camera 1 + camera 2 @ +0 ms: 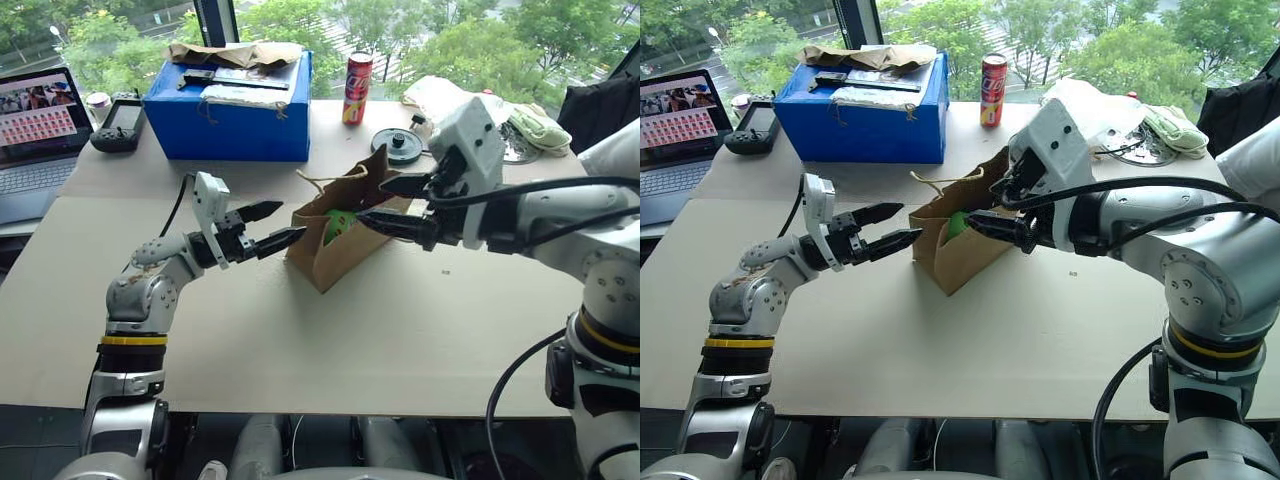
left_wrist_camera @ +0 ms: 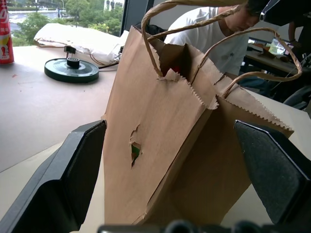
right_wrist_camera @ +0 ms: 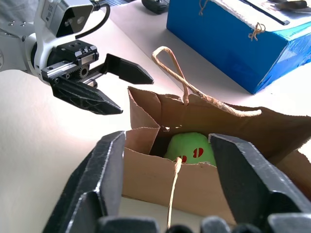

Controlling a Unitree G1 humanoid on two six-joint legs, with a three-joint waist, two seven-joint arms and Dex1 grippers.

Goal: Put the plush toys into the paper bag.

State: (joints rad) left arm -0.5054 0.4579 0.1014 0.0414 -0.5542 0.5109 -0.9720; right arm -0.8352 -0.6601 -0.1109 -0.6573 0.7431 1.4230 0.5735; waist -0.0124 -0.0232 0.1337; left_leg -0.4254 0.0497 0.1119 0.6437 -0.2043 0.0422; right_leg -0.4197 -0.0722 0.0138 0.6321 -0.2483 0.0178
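- Far left: a laptop and a black handheld controller, parked at the tabletop edge, well apart from the work.
- Behind, a blue box topped with crumpled brown paper, out of the arms' way.
- Left claw released, fingers spread wide, level and just beside the paper bag's near wall; not gripping, judged to be standing by to steady the bag.
- Centre: paper bag upright on the tabletop, leaning a little, mouth open upward, twine handles looped above; small tear in one side wall, green showing through.
- Green plush toy inside the bag, low between the walls, red marks facing up; a glimpse of red deeper in the bag from the left wrist view, possibly the chili toy, too little visible to be sure.
- Right claw over the bag's mouth, fingers parted and empty, straddling the rim; judged to be closing to grip it, toy already in.
- Farther back: a red soda can, a dark round disc, pale cloth.
- Task judged near complete, pending confirmation of the red toy.
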